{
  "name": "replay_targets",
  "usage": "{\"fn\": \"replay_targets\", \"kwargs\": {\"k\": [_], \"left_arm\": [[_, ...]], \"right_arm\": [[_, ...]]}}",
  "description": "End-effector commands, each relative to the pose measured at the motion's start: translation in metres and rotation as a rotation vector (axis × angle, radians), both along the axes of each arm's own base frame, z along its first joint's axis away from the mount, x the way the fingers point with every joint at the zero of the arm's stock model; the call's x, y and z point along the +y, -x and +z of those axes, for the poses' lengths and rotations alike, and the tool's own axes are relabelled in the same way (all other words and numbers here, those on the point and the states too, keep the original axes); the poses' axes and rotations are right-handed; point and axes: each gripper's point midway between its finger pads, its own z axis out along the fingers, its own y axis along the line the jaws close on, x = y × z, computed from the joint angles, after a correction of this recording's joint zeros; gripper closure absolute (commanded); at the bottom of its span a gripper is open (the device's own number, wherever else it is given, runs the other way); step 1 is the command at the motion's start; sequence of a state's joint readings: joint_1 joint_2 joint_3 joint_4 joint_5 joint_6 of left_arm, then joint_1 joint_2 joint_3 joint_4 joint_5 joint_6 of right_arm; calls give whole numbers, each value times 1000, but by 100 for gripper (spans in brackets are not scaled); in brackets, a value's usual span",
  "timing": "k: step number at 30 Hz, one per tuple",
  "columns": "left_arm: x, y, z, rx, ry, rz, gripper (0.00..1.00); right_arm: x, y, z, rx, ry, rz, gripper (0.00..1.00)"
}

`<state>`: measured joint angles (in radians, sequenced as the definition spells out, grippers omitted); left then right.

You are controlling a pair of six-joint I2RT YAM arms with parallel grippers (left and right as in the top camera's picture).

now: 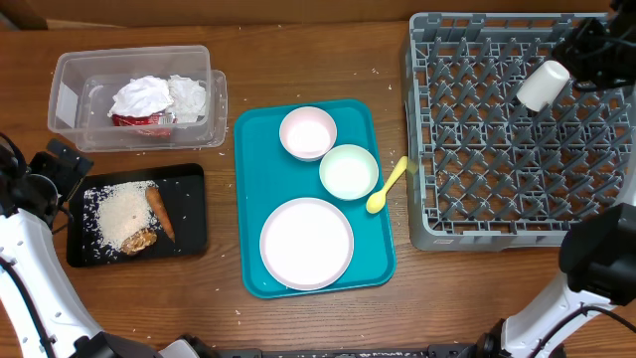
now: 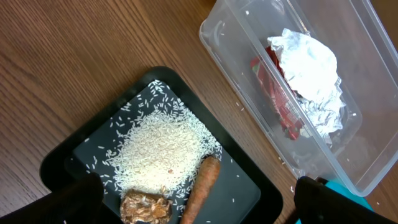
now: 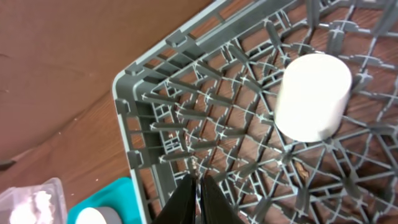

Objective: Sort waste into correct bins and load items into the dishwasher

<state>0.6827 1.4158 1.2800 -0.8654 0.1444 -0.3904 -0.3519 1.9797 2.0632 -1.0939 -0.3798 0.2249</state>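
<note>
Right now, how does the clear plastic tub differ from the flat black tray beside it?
The clear rectangular plastic tub has tall see-through walls; the flat black rectangular tray is opaque with a low rim. The tub holds crumpled aluminium foil and a red-and-white wrapper; the tray holds loose white rice, an orange carrot piece and a brown food chunk. Both are rectangular and sit on the wooden table, left of the teal tray.

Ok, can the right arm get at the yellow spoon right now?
Probably yes: the yellow spoon lies uncovered beside the dish rack, though the right gripper is shut and must open first.
</note>
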Motion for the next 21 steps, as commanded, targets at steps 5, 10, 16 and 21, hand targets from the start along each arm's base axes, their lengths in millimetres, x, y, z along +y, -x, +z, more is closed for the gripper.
{"fn": "replay_targets", "kwargs": {"k": [5, 10, 16, 21], "left_arm": [[3, 0, 1, -2, -1, 15, 0], [3, 0, 1, -2, -1, 14, 0], [3, 0, 1, -2, -1, 15, 0], [3, 0, 1, -2, -1, 14, 0]], "right_arm": [[-65, -30, -11, -25, 286, -202, 92], [-70, -45, -55, 27, 273, -192, 92], [-65, -50, -89, 79, 232, -158, 93], [-61, -51, -104, 104, 214, -129, 93]]}}
